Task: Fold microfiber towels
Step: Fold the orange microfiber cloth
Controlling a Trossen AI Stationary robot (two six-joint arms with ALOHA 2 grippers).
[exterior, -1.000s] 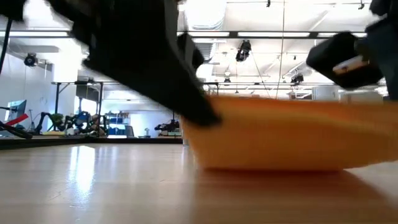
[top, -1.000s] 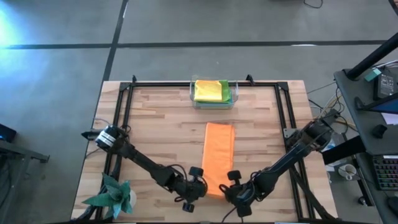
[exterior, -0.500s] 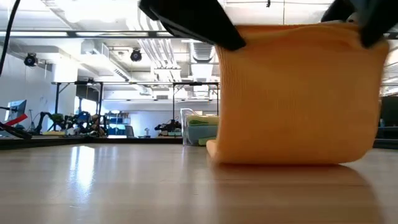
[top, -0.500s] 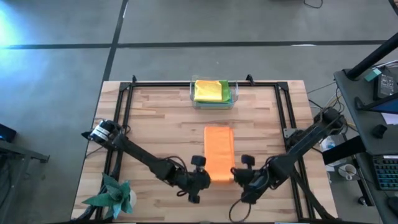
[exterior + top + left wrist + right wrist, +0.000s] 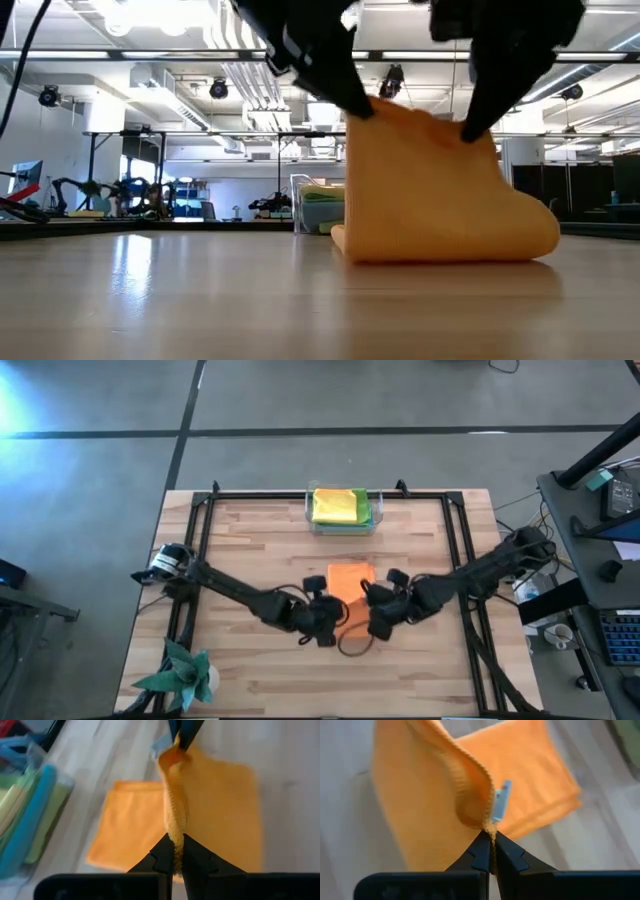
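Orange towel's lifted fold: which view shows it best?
Low view: the orange towel arches up from the table, both corners pinched. High view: arms mostly cover it. Wrist views: the pinched edge and the flat half.

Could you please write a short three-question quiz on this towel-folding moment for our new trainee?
1. True or false: both grippers are shut on the orange towel.
2. The clear bin of other towels sits at which table edge? A: near, B: far, C: left.
3. Fill in: the left gripper and the right gripper each pinch the towel's ____.

Key: 1 true; 2 B; 3 edge.
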